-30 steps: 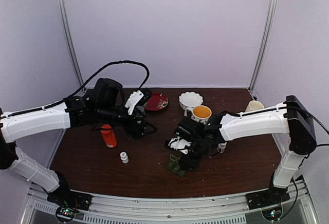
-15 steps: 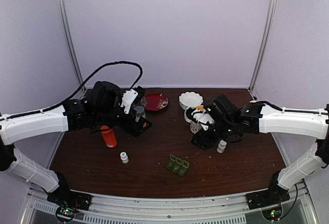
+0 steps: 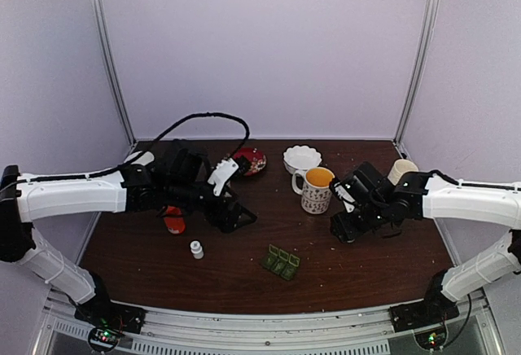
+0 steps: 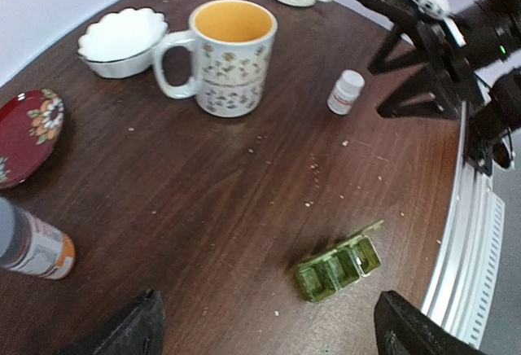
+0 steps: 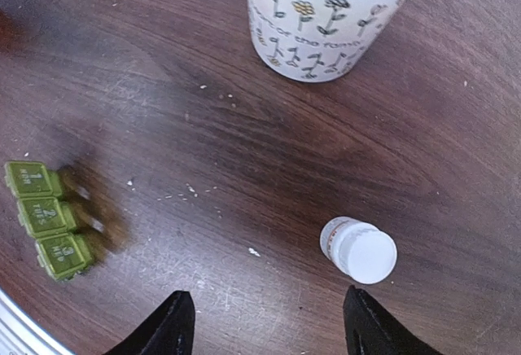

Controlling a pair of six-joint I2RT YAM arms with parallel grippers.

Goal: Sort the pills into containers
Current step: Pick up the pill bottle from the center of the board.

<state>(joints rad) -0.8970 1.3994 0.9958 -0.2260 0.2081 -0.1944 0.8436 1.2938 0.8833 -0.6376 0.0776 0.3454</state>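
Observation:
The dark-green pill box (image 3: 281,262) lies near the table's front middle. In the left wrist view its containers (image 4: 339,264) show open, with the lids raised. In the right wrist view the marked lids (image 5: 46,221) face the camera. Tiny white pills lie scattered on the wood, one (image 5: 253,252) a little ahead of my right gripper, others (image 4: 309,203) beyond the box. My left gripper (image 3: 236,216) hangs open and empty, left of and behind the box (image 4: 269,340). My right gripper (image 3: 342,229) is open and empty to the box's right (image 5: 269,330).
A flowered mug (image 3: 316,189) with an orange inside, a white bowl (image 3: 302,158) and a red plate (image 3: 248,161) stand at the back. An orange bottle (image 3: 172,221) and a small white bottle (image 3: 196,249) stand at left. Another white bottle (image 5: 360,249) sits by my right fingers. A cream cup (image 3: 401,168) is far right.
My right arm has drawn back from above the pill box to the right, beside the mug. My left gripper has swung right and nearer the box.

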